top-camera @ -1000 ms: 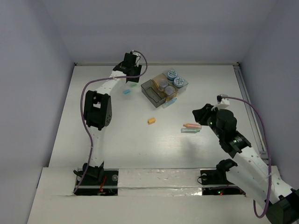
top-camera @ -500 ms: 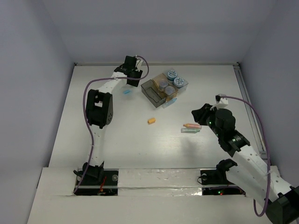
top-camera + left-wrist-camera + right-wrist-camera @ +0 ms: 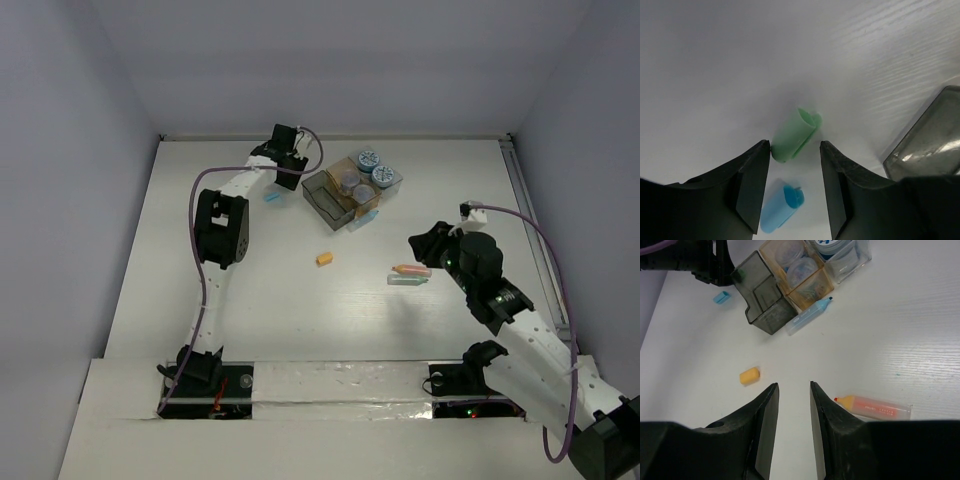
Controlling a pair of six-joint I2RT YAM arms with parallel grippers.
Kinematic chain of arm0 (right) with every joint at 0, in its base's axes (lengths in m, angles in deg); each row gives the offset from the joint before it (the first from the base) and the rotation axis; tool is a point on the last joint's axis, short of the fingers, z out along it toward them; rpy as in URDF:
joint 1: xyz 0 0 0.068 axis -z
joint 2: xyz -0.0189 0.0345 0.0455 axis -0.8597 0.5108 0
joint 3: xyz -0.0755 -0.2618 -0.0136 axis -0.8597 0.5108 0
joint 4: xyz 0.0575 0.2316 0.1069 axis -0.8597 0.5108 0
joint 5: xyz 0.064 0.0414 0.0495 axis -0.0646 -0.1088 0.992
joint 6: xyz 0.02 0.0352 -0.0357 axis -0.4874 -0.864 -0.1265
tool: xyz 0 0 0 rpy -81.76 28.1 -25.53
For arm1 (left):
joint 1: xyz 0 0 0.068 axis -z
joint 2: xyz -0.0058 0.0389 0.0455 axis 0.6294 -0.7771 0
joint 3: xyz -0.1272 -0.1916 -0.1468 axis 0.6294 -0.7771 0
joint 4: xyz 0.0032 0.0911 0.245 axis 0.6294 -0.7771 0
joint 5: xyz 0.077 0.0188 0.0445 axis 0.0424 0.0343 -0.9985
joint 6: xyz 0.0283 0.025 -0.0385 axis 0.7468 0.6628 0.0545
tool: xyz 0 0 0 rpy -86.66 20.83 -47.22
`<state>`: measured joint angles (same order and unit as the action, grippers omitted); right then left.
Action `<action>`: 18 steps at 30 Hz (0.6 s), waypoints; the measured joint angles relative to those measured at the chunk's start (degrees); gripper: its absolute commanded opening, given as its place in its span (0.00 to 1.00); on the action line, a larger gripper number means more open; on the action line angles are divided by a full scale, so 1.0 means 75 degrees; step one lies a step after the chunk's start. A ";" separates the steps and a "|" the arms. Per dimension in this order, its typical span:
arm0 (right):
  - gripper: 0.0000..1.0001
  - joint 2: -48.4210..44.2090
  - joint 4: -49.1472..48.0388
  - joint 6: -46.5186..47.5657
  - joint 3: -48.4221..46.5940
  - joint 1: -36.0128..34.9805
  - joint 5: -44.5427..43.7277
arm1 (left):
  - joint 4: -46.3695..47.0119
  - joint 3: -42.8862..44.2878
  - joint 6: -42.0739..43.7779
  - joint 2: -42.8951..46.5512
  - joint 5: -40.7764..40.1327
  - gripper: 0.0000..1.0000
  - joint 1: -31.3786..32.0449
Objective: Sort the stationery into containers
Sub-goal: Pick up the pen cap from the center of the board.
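The containers (image 3: pixel 352 188) stand at the back centre: a dark grey box (image 3: pixel 762 300), a tan box (image 3: pixel 797 272) with purplish cylinders (image 3: pixel 345 182), and a clear box (image 3: pixel 845 255) with blue-and-white rolls (image 3: pixel 375 167). My left gripper (image 3: pixel 289 163) is open and empty just left of the containers. In the left wrist view, the left gripper (image 3: pixel 795 147) stands above a green cap (image 3: pixel 796 135), with a blue cap (image 3: pixel 781 207) beneath the jaws. My right gripper (image 3: pixel 792 387) is open and empty over bare table, between an orange cap (image 3: pixel 749 376) and a pink highlighter (image 3: pixel 875 408).
A light blue highlighter (image 3: pixel 810 316) lies against the front of the containers. Another pale blue stick (image 3: pixel 405 281) lies beside the pink highlighter (image 3: pixel 412 270). The dark grey box (image 3: pixel 927 145) is close to the right of the left fingers. Walls close in the table on three sides.
My left gripper has shifted a little to the right, toward the containers, and now covers the green cap in the top view. The right arm has barely moved.
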<state>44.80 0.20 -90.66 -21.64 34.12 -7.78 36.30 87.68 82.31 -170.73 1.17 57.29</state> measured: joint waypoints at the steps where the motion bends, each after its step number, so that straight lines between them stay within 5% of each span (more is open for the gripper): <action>1: 0.37 0.0023 -0.0006 0.0000 0.0000 0.0000 0.0012 | -0.0026 0.0012 0.0023 -0.0076 0.0000 0.41 0.0000; 7: 0.38 0.0087 -0.0038 0.0000 0.0000 0.0000 0.0070 | -0.0169 0.0396 0.0111 -0.0192 0.0026 0.29 -0.0006; 13: 0.38 0.0087 -0.0061 0.0000 0.0000 0.0000 0.0070 | -0.0137 0.0583 0.0175 -0.0294 0.0058 0.03 -0.0020; 16: 0.38 0.0087 -0.0061 0.0000 0.0000 0.0000 0.0070 | -0.0041 0.0597 0.0207 -0.0294 0.0067 0.05 -0.0047; 18: 0.38 0.0087 -0.0061 0.0000 0.0000 0.0000 0.0070 | -0.0032 0.0595 0.0221 -0.0294 0.0082 0.19 -0.0064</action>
<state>45.46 -0.26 -90.66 -21.64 34.12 -7.25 36.06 92.14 83.97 -172.94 1.78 56.81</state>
